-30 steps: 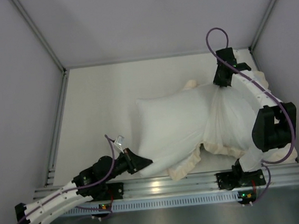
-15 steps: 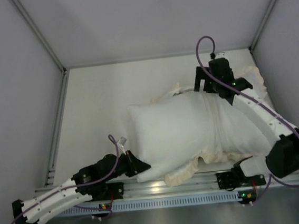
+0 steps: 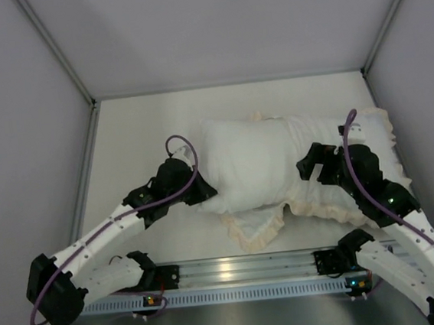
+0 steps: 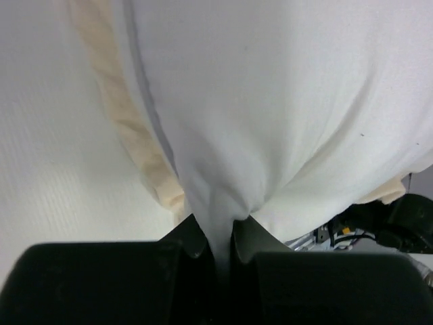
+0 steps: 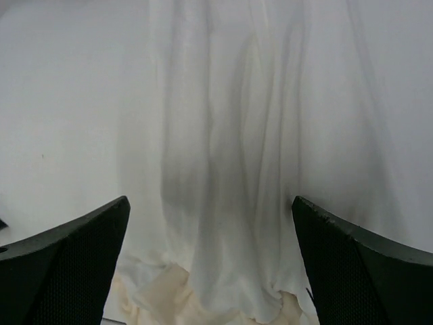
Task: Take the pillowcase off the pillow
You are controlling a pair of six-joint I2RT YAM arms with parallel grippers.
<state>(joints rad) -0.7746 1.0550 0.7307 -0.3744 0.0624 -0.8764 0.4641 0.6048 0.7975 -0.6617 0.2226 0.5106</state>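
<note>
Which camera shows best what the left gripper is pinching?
The left wrist view: the left gripper is shut on a bunched corner of the pillow. The top view shows it small at the pillow's edge; the right wrist view misses it.

Enclosure: plain grey walls; metal corner struts; white table; aluminium rail along near edge; soft, even light.

Inside a robotics lab test cell: plain grey panels wall off the top and both sides of the overhead view, framed by slanting aluminium posts. A white tabletop fills the middle. Along the bottom edge, a slotted aluminium rail anchors the left arm and right arm, both white-and-black machines trailing purple cables.
</note>
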